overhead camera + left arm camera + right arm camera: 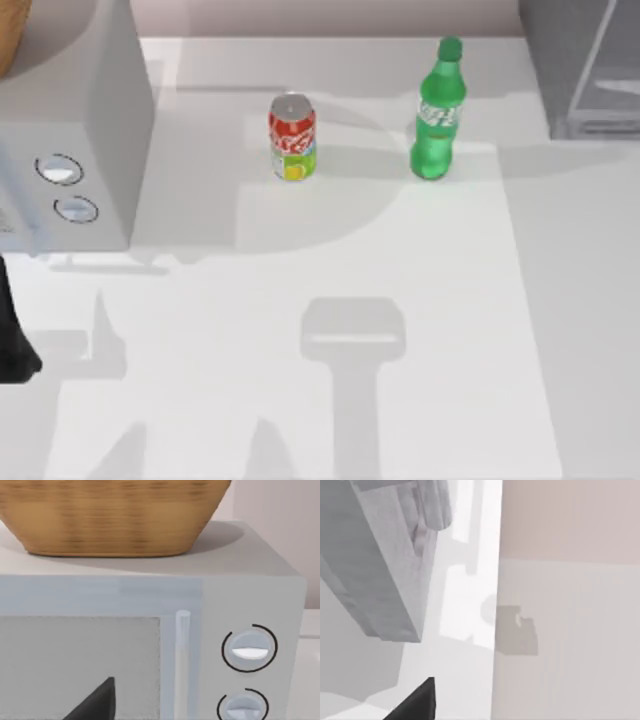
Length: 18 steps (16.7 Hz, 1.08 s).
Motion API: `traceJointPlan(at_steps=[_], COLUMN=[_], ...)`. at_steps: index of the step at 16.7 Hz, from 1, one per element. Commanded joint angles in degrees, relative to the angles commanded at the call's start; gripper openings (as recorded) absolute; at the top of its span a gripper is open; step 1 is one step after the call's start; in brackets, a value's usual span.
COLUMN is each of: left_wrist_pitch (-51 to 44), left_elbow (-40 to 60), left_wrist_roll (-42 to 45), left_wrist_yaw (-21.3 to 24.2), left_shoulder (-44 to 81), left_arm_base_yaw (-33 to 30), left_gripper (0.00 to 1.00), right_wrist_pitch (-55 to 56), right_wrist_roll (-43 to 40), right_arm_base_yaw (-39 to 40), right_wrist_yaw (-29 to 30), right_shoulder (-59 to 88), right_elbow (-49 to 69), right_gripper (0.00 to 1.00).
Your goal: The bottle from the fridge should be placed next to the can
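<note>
White table (330, 400) spans the top view, largest thing in shot. Grey box with two round dials (70, 150) sits at about 9 to 10 o'clock, far left; the left wrist view faces its front (150, 630), with the dials to one side of a pale window panel, and a woven basket (110, 515) rests on its top, an edge of it also visible in the top view's 11 o'clock corner (10, 35). The fridge (585, 65) stands at about 1 to 2 o'clock, far right corner, pale glassy panel visible; the right wrist view shows a grey slab (375, 565) that is probably part of it, hard to be sure from that angle. The bottle (439, 115) stands upright on the table at roughly 1 o'clock, outside the fridge and just left of it. The can (292, 138) stands upright at about 12 o'clock, near the bottle on its left but apart, not touching. Left arm (12, 340) shows as a dark shape at the 9 o'clock edge, low and away from both items. Finger state of either gripper: cannot tell.
</note>
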Motion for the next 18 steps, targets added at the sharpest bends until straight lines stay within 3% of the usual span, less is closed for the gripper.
traceJointPlan(at_steps=[6,10,13,18], left_wrist_pitch=[0.0,0.0,0.0,0.0], left_elbow=[0.0,0.0,0.0,0.0], left_wrist_roll=[0.0,0.0,0.0,0.0], left_wrist_yaw=[0.0,0.0,0.0,0.0], left_shoulder=[0.0,0.0,0.0,0.0], left_arm_base_yaw=[0.0,0.0,0.0,0.0], left_gripper=[1.00,1.00,1.00,1.00], right_wrist_pitch=[25.3,39.3,44.9,45.8], right_wrist_roll=[31.8,47.7,53.4,54.1], right_arm_base_yaw=[18.6,28.9,33.4,33.4], right_wrist_yaw=[4.1,6.3,7.1,7.1], right_shoulder=[0.3,0.4,0.3,-0.1], right_elbow=[-0.7,-1.2,-1.4,-1.9], right_gripper=[1.00,1.00,1.00,1.00])
